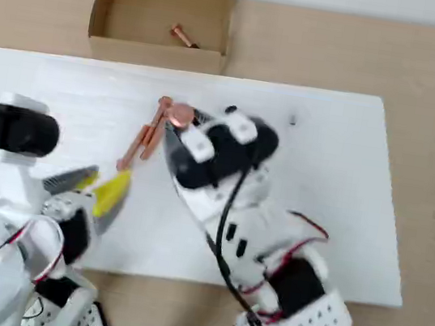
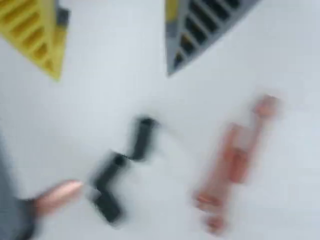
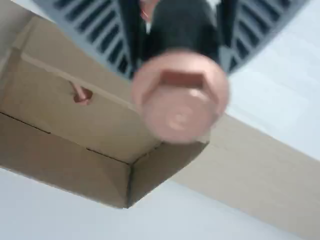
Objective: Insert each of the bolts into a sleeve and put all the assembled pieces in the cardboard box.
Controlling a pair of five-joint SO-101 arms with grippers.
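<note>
cardboard box [image 1: 156, 55] 1 | loose sleeves [image 2: 141, 138] 3 | bolts [image 1: 143, 142] at least 4

Cardboard box [image 1: 156, 55] is open at the top. Its near wall stands between the white mat [image 1: 327, 196] and the box floor, so the way in is over the rim. One assembled piece [image 1: 183, 36] lies by the near wall, right of the middle, with free floor to its left. Right gripper [image 1: 180, 129], clamped on a sleeved bolt [image 1: 180, 114], is near that wall with bare mat between. Loose bolts [image 1: 146, 137] lie just beside it, on the left gripper's [image 1: 90, 185] side. That gripper, fingers apart, has bare mat beneath it, with three black sleeves [image 2: 142, 137] and the bolts ahead. Right arm [image 1: 235, 207] spans mid-mat.
</note>
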